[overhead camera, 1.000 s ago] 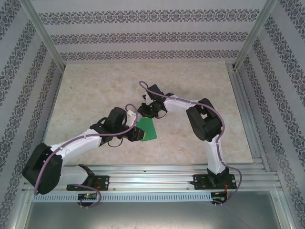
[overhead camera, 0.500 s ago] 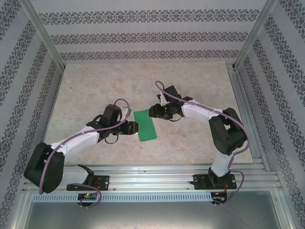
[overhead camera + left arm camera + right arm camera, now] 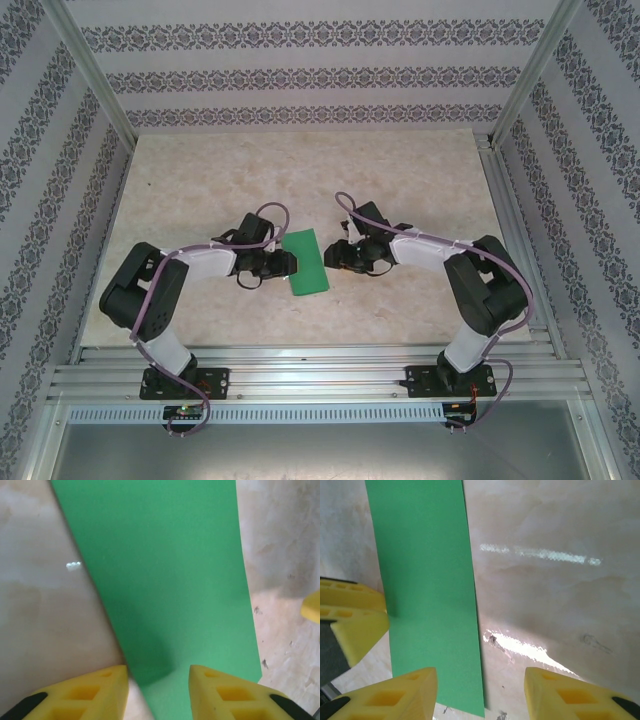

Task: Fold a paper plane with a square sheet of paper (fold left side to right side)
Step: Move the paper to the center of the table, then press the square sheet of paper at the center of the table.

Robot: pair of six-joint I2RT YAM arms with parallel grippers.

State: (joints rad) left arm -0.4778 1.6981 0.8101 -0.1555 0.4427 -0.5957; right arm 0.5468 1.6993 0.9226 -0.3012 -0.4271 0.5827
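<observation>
Left arm (image 3: 190,262) elbow pulled back, left gripper dropped lower, green paper (image 3: 305,262) unmoved
Left gripper (image 3: 157,672) jaws part open, empty, at the paper's left edge; paper folded narrow, flat on table (image 3: 200,180); right gripper jaws wider apart, empty, just beside

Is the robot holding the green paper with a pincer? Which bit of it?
Nothing is held. The green paper lies flat on the table, with the left pincer and the right pincer both open at its sides.
</observation>
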